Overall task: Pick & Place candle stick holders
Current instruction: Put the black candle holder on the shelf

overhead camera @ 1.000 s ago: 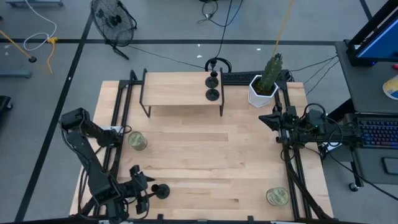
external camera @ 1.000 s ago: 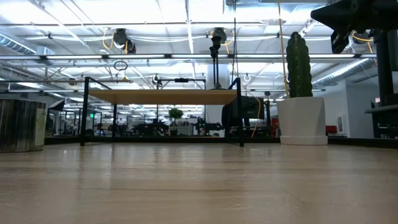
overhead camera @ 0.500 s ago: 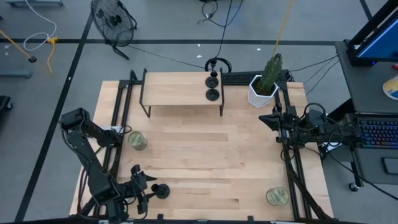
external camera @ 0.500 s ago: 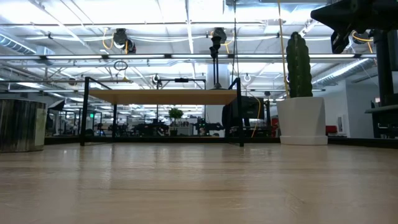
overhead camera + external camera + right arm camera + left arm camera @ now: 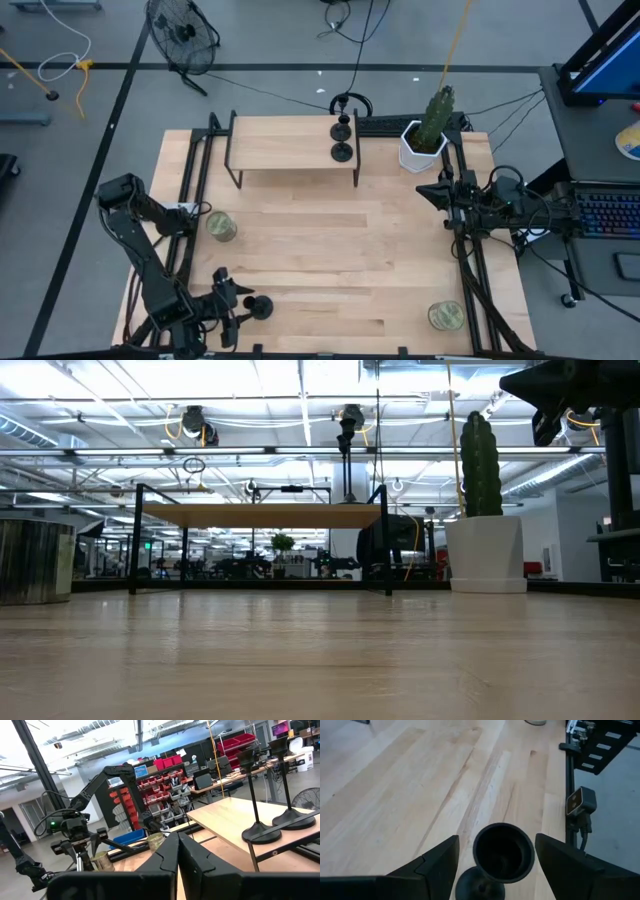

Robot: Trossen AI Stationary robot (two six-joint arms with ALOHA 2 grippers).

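One black candle stick holder (image 5: 259,307) stands on its round base near the table's front left; the left wrist view shows its cup (image 5: 503,852) from above. My left gripper (image 5: 234,304) is open and well above the table. Its fingers (image 5: 437,864) stand on either side of the cup with gaps showing. Two more black holders (image 5: 342,126) (image 5: 342,151) stand on the wooden shelf (image 5: 285,145) at the back and show in the right wrist view (image 5: 255,795). My right gripper (image 5: 440,190) waits shut at the table's right edge (image 5: 177,855).
A glass jar candle (image 5: 221,227) stands at the left, another (image 5: 446,316) at the front right. A white pot with a cactus (image 5: 424,140) stands at the back right beside the shelf. Black frame rails run along both table sides.
My left gripper has crept a little toward the table's right edge, closer around the holder, its fingers staying open. The holder has stayed in place.
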